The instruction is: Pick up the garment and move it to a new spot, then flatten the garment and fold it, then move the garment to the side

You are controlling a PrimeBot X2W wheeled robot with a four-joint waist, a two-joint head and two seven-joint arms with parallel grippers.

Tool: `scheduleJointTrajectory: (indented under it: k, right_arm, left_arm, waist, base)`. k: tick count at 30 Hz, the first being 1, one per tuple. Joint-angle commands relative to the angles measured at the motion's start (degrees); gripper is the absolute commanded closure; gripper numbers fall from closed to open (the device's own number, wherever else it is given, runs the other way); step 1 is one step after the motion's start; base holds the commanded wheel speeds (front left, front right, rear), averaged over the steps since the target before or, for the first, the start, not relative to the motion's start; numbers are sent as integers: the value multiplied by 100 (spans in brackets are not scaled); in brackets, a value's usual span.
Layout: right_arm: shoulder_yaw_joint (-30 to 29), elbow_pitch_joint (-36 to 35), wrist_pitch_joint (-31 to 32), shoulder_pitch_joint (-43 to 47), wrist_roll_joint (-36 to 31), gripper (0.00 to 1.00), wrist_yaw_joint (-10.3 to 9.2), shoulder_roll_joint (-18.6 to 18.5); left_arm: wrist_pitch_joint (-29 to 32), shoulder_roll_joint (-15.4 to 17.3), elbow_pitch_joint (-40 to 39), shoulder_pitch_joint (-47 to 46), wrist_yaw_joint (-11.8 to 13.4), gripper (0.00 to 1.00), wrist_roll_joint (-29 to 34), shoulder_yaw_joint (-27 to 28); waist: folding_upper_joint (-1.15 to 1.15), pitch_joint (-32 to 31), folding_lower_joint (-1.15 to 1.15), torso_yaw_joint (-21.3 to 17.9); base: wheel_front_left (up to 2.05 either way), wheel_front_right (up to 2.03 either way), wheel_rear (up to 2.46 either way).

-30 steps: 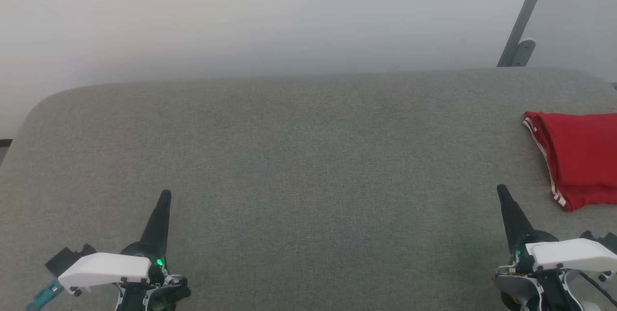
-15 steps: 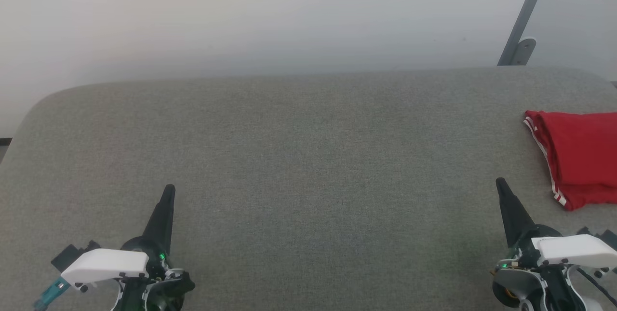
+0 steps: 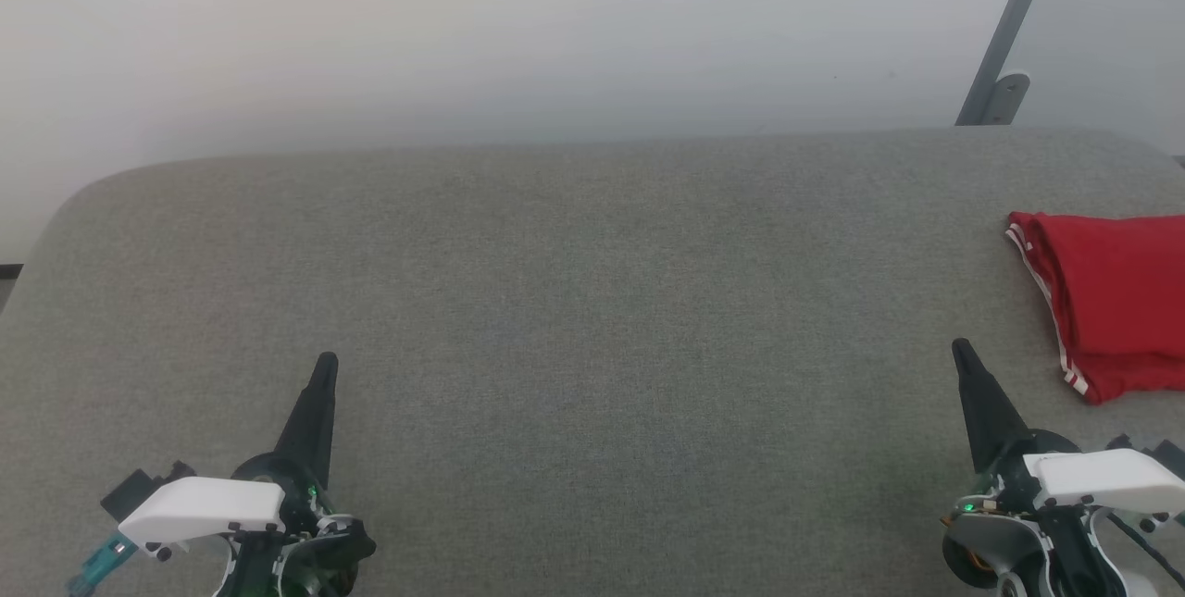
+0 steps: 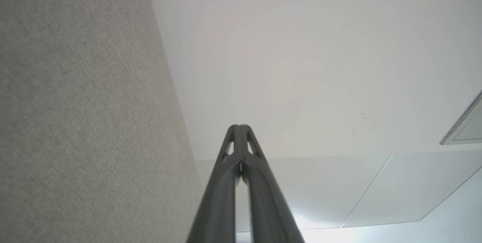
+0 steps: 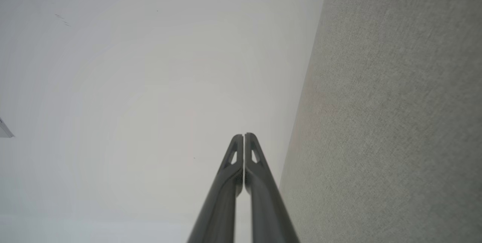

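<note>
Both sets of jaws are closed and empty: the left gripper (image 3: 324,362) sits near-left over the grey fabric surface (image 3: 592,301), the right gripper (image 3: 959,347) near-right. The garment (image 3: 1111,301), folded with its plain red side up, lies at the right edge, near the right gripper but apart from it.

Grey pad (image 3: 592,301) is lying open across the middle, giving wide passage between left gripper (image 3: 324,364) and right gripper (image 3: 959,349); both are sitting low at the near edge, fingers pressed together, well apart from each other; garment (image 3: 1116,301) is lying folded at the pad's far right, taking up that side, near the right gripper but not touching it; wall (image 3: 463,42) is closing off the far edge; slanted strut (image 3: 1007,32) is leaning against it, upper right.
</note>
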Motion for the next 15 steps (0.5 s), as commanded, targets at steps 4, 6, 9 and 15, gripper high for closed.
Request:
scheduleJointTrajectory:
  k: [4, 6, 9, 15]
  right_arm:
    - [-4, -24, 18, -35, 23, 100, 0, 20]
    - [-4, -24, 18, -35, 23, 100, 0, 20]
    - [-2, -24, 18, -35, 24, 100, 0, 20]
    - [-3, -24, 17, -35, 23, 100, 0, 20]
  left_arm:
    - [21, -9, 2, -64, -16, 100, -17, 14]
    - [20, -9, 2, -64, -16, 100, -18, 13]
    - [20, -9, 2, -64, -16, 100, -18, 13]
    - [20, -9, 2, -64, -16, 100, -19, 12]
  waist:
    - [0, 0, 0, 0]
    - [0, 0, 0, 0]
    - [0, 0, 0, 0]
    - [0, 0, 0, 0]
  base:
    - [0, 0, 0]
    - [0, 0, 0]
    - [0, 0, 0]
    - [0, 0, 0]
